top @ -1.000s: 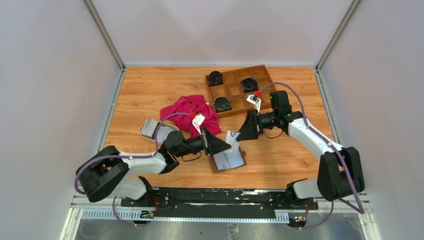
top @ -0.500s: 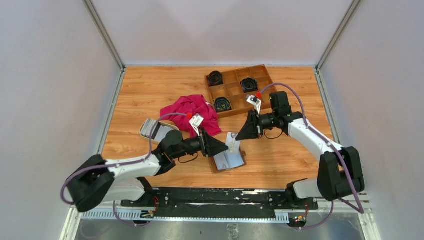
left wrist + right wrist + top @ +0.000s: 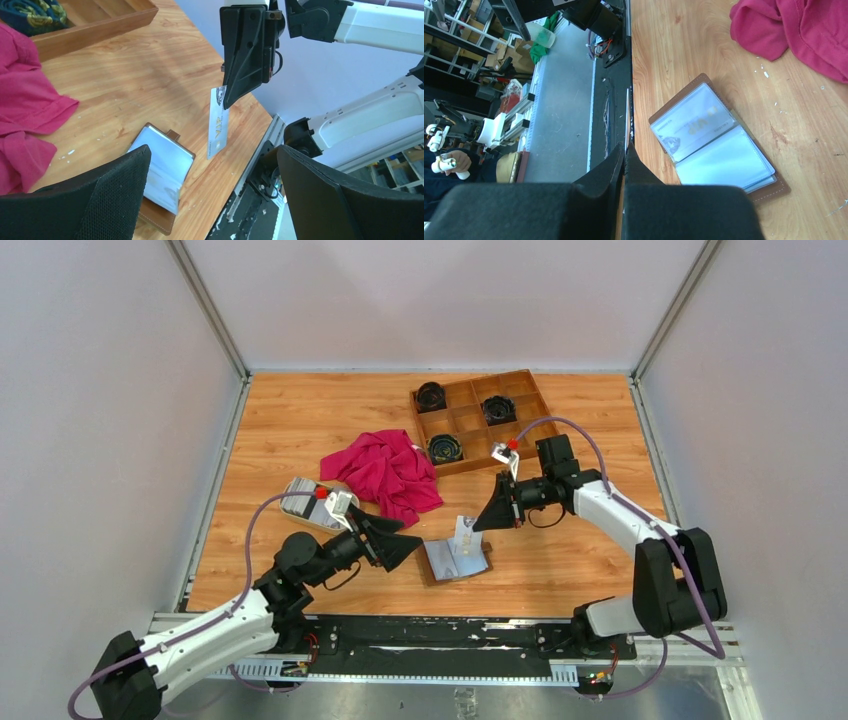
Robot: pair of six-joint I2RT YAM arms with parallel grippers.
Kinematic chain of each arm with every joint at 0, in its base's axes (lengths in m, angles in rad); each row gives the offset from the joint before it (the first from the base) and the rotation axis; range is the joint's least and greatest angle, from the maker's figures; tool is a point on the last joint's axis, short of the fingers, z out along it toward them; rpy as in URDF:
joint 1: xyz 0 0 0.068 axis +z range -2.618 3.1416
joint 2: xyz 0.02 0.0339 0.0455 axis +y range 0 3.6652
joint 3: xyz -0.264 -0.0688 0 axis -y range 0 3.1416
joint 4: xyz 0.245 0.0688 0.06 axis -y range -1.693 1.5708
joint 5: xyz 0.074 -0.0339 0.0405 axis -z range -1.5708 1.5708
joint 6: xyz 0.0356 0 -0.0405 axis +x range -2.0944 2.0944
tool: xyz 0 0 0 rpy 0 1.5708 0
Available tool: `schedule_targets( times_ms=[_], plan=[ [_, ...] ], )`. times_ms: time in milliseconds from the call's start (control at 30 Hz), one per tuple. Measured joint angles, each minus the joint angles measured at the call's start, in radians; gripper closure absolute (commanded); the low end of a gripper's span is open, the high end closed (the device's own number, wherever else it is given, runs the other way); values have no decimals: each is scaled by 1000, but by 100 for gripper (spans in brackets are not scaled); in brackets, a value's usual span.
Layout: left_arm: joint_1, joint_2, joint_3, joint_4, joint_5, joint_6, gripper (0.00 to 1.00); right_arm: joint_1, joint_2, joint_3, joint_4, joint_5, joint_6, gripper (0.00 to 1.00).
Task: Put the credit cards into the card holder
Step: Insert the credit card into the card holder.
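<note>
My right tool (image 3: 224, 101) clamps a credit card (image 3: 218, 125) marked "VIP" near the card holder (image 3: 161, 167); my left tool (image 3: 410, 541) stands apart

Right pincer (image 3: 625, 146) tight on edge-on credit card (image 3: 627, 117), open card holder (image 3: 716, 145) beside.

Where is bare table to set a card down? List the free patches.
Bare table at the far left, bordered by the back wall, the red cloth and the wooden tray. Another patch near right, between the card holder and the right arm. Crowded: the middle, around cloth, holder and held card.
</note>
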Motion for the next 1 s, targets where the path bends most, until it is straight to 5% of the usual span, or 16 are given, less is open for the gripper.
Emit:
schedule_targets(
  times_ms=[600,1000],
  plan=[
    [-32,204,23,-10,69,-157,39,0,88,0,6,31,24,100],
    [-121,570,162,7,57,-148,67,-2,130,0,12,90,47,100]
  ],
)
